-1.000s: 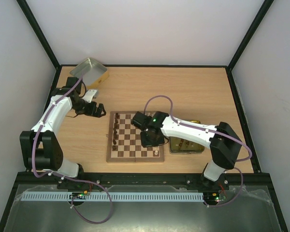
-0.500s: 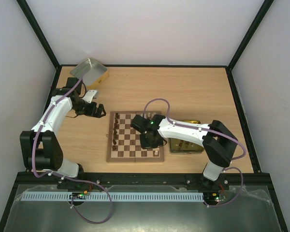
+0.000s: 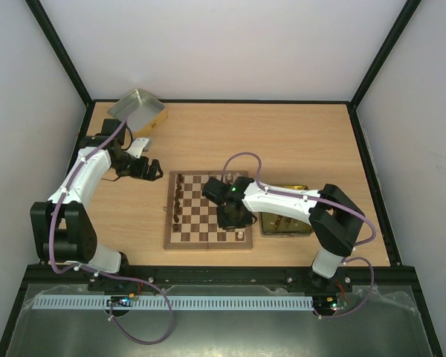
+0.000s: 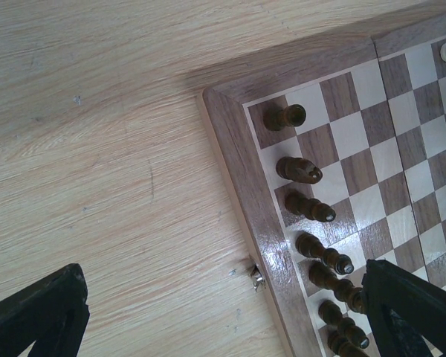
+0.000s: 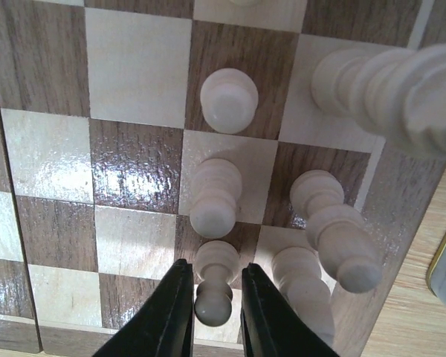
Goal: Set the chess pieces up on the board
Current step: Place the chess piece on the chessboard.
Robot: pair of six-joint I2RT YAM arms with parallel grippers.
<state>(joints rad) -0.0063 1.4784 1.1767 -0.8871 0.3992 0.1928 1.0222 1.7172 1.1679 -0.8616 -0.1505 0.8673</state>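
Right gripper [image 3: 234, 217], top view: low over the right-hand files of the board [image 3: 201, 245] at frame centre; how its jaws stand is unreadable from above.
Left gripper [image 3: 150, 169], top view: fingers spread wide, holding nothing, hanging over bare surface [image 3: 282, 141] just left of the board's upper left corner.
Around, top view: silver tin [image 3: 137, 110] at upper left, well apart; gold tin [image 3: 286, 233] just right of the board, partly under the right arm, small pieces inside.
Left wrist view: dark pieces [image 4: 312, 208] stand in one row along the board's edge file; the file beside them is bare.
Right wrist view: white pawn [image 5: 213, 286] stands on the board between the fingers [image 5: 167, 320] at lower centre. They sit close on either side, and I cannot tell whether they clamp it or merely flank it. Two more white pawns [image 5: 229, 99] stand above it, and taller white pieces [image 5: 334, 230] fill the rim-side file to the right.
Progress: judged partway. The dark back rank is up but for one corner piece and the white side is filling; dark pawns and the remaining white men are left.
In the way: neighbouring white men crowd the pawn, so a careless retreat could tip them.
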